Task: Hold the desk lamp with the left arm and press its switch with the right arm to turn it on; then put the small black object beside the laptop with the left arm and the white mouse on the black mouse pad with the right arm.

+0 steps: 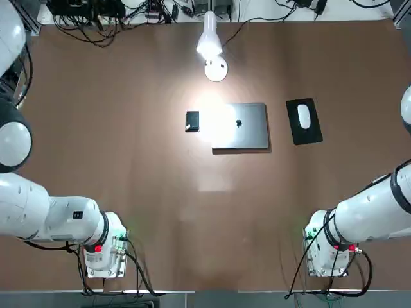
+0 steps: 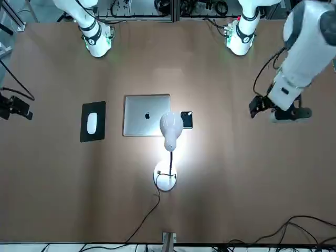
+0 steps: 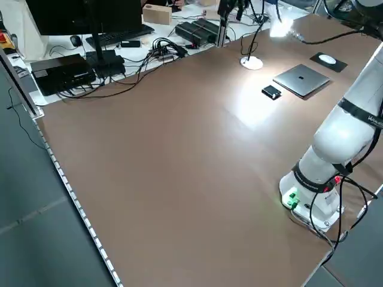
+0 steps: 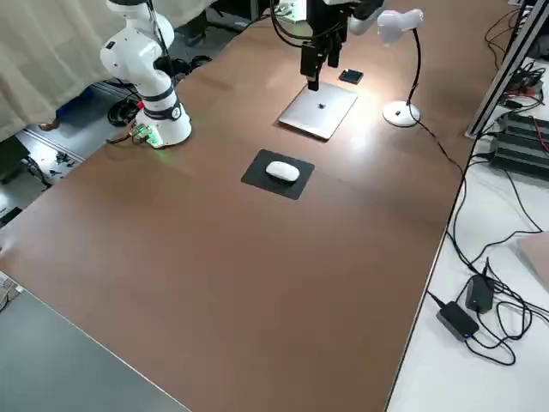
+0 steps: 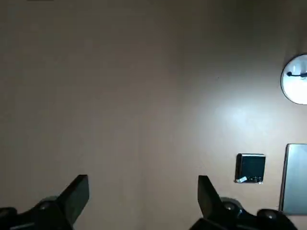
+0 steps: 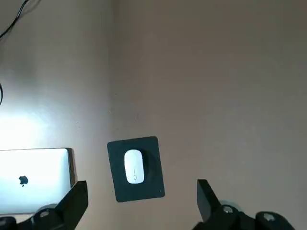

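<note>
The desk lamp (image 1: 210, 48) stands at the far middle of the table and is lit, throwing a bright patch on the laptop (image 1: 244, 126). The small black object (image 1: 192, 121) lies flat just left of the laptop, a small gap apart. On the black mouse pad (image 1: 307, 133), right of the laptop, rests the white mouse (image 1: 304, 117). My left gripper (image 5: 142, 184) hangs open and empty, high over the table's left side (image 2: 260, 106). Far out to the right, my right gripper (image 6: 141, 189) is raised and open, also empty (image 2: 20, 108).
Cables and power gear (image 1: 96, 13) run along the far edge. The lamp's cord (image 2: 144, 218) trails off that edge. A monitor and keyboard (image 3: 114, 30) sit on the white bench beyond. Both arm bases (image 1: 103, 253) stand at the near edge.
</note>
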Robot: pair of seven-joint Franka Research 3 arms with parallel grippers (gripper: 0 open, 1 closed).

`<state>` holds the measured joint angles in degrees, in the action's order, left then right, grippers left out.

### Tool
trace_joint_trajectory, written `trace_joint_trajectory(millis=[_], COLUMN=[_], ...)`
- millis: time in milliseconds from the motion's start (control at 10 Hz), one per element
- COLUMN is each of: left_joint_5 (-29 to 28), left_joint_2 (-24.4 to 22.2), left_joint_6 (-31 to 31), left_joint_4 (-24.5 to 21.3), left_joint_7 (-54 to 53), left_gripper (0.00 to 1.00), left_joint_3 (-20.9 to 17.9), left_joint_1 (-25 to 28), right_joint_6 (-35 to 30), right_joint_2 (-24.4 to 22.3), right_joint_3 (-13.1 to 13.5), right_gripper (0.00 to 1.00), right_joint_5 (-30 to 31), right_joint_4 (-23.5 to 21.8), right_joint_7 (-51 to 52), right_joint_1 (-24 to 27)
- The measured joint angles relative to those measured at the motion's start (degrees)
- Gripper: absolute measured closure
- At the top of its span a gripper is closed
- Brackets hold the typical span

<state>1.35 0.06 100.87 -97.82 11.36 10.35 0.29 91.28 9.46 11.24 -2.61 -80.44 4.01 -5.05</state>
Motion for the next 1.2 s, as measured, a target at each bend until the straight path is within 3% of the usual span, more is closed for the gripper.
trace_joint_trajectory(millis=[200,400,600,900,1200], left_joint_5=[0.7,0.7,0.7,0.7,0.7], left_joint_2=[-4.9,-9.2,-8.2,-2.0,-1.5], left_joint_6=[-7.6,-9.3,-9.4,-11.8,-12.2], left_joint_4=[1.4,-0.4,0.5,7.5,7.8], left_joint_7=[-4.5,-7.5,-7.8,-7.8,-7.6], left_gripper=[0.0,0.0,0.01,0.01,0.01], left_joint_3=[-4.1,-5.6,-5.6,-5.8,-5.8], left_joint_1=[0.0,-0.3,-1.7,-1.7,-1.6], right_joint_6=[0.0,0.0,0.0,0.0,0.0], right_joint_2=[0.0,0.0,0.0,0.0,0.0], right_joint_3=[0.0,0.0,0.0,-0.1,-0.3], right_gripper=[0.0,0.0,0.0,0.0,0.0], right_joint_5=[0.0,0.0,0.0,0.0,0.0], right_joint_4=[0.1,0.2,0.2,0.3,0.3], right_joint_7=[0.0,0.0,0.0,0.0,0.0], right_joint_1=[0.0,0.0,0.0,0.0,-0.2])
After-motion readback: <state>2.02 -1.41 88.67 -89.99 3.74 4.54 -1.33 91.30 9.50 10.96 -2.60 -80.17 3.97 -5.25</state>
